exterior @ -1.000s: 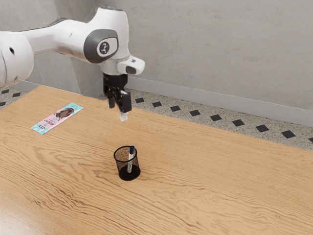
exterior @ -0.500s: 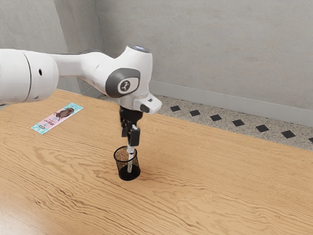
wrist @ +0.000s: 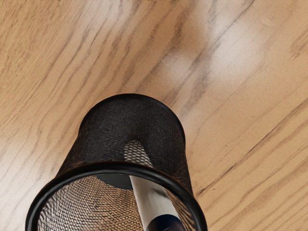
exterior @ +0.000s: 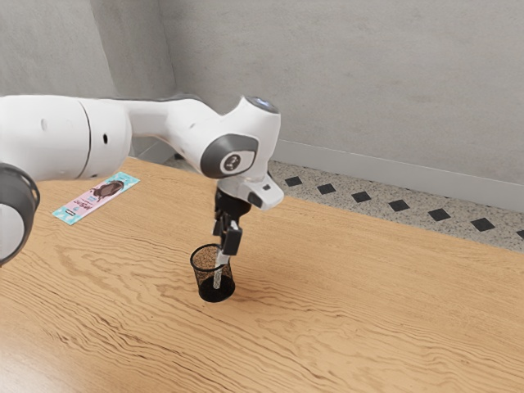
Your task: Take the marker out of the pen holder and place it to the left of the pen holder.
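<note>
Exterior view: gripper (exterior: 223,251) at one o'clock over pen holder (exterior: 216,296), likely because marker (wrist: 152,200) stands cap-up; grip (apart or clamped) cannot be told.

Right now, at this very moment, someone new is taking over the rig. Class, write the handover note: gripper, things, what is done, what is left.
Gripper: at the mouth of the pen holder, at the marker's upper end; whether it has a grip, I can't tell.
Things: the marker leans inside the upright pen holder, dark end up. A flat packet lies on the table, apart from both.
Done: the gripper is in place at the marker; the marker is not yet out.
Left: make sure of the grip, lift the marker clear, place it left of the holder.
</note>
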You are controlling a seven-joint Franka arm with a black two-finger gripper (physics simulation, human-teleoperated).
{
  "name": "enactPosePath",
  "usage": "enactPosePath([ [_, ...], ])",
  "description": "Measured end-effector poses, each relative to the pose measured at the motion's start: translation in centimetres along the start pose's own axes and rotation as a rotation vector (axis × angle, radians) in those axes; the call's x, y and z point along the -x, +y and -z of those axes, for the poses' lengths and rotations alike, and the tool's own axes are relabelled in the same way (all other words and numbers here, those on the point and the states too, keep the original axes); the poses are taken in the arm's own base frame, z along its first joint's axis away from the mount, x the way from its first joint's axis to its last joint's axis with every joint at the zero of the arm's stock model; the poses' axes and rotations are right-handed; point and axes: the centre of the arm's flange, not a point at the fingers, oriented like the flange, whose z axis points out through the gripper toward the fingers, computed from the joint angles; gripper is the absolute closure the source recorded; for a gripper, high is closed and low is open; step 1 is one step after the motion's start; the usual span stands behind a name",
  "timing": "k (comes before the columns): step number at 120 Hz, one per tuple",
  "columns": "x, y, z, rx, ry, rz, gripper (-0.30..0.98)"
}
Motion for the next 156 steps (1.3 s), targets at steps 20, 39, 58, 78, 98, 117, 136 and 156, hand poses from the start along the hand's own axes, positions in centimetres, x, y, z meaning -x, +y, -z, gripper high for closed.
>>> enactPosePath([
  [20, -0.5, 0.1, -0.4, 0.001, -0.009, -0.018, 0.1],
  [39, -0.5, 0.2, -0.3, -0.002, -0.01, -0.028, 0.47],
  [58, -0.5, 0.3, -0.2, -0.001, -0.01, -0.033, 0.66],
  [78, 1.1, 0.2, 2.5, -0.024, 0.016, -0.018, 0.74],
  [98, 8.8, -1.4, 10.0, -0.062, 0.063, 0.086, 0.76],
  [117, 15.7, -5.9, 11.7, -0.009, 0.011, 0.231, 0.77],
  [136, 19.2, -10.4, 6.6, 0.163, -0.138, 0.379, 0.77],
  [156, 19.3, -11.7, -0.5, 0.367, -0.339, 0.471, 0.77],
])
